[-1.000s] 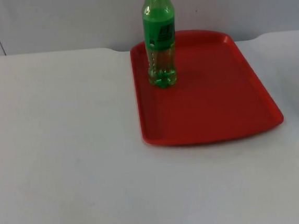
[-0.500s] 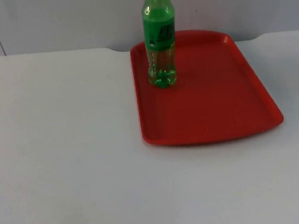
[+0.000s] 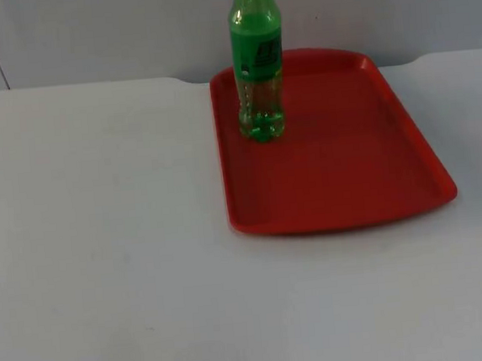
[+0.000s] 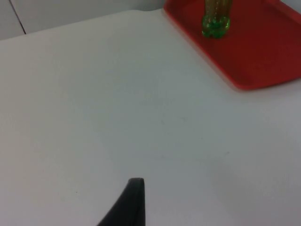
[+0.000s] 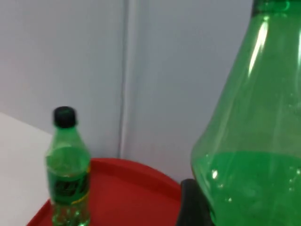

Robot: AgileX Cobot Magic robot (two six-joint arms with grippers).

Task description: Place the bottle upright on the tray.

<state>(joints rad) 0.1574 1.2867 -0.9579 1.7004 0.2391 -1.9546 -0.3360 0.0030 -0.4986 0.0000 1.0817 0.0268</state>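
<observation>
1. The right gripper is clamped on a green bottle, held upright and right up against it. I'd guess that's so it can go down on its base without tipping.
2. Out ahead of those jaws, well apart, a second bottle already stands upright on the red tray, near the tray's left edge. Most of the tray floor is bare, so there looks to be plenty of room beside it.
3. The left gripper waits over bare table, with the tray well ahead of it and off to one side. Can't tell if it's open or closed.
4. The white table is flat and plain, and the grey wall runs just behind the tray.
</observation>
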